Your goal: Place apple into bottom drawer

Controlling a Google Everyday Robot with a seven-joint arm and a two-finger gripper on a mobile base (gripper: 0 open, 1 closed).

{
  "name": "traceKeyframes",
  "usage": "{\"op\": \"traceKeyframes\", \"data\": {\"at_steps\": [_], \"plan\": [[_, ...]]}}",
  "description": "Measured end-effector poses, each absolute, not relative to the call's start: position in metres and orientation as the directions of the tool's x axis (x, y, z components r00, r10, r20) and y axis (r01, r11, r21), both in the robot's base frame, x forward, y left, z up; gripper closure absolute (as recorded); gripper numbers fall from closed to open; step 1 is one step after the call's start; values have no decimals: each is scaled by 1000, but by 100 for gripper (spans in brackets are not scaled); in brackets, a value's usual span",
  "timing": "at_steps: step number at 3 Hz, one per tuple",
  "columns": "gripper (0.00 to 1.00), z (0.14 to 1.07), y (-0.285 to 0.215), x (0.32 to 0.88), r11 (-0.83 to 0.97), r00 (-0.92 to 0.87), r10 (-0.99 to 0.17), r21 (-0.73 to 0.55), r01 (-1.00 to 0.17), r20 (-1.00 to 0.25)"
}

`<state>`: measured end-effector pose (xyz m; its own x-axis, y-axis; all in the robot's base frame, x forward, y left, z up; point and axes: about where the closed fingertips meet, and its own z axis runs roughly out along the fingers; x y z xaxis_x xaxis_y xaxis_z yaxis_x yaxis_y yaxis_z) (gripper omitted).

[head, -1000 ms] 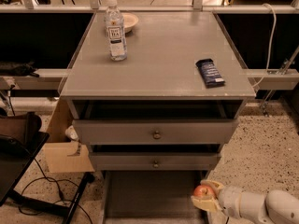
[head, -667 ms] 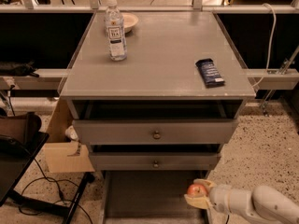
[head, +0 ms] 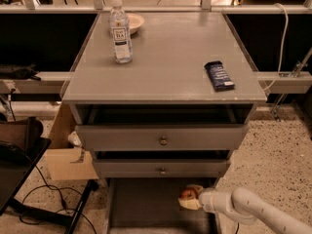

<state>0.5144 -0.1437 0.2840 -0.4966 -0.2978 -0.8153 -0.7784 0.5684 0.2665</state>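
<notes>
Holding apple in gripper, clamped around it, at 3 o'clock side of pulled-out bottom drawer, just below middle drawer front; arm in from 4 o'clock.

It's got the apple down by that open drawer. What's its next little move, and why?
Probably lower slightly and release: the gripper holds the apple just over the open bottom drawer, near its back right corner.
</notes>
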Motion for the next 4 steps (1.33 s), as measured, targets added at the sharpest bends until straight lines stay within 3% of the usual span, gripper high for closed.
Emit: {"op": "traceKeyframes", "data": {"at_steps": [1,4], "plan": [[100,241,-141,533,581,-500,-284,268,-768,-818],[100,128,-138,516,736,-603,-124,335,-589,-788]]}}
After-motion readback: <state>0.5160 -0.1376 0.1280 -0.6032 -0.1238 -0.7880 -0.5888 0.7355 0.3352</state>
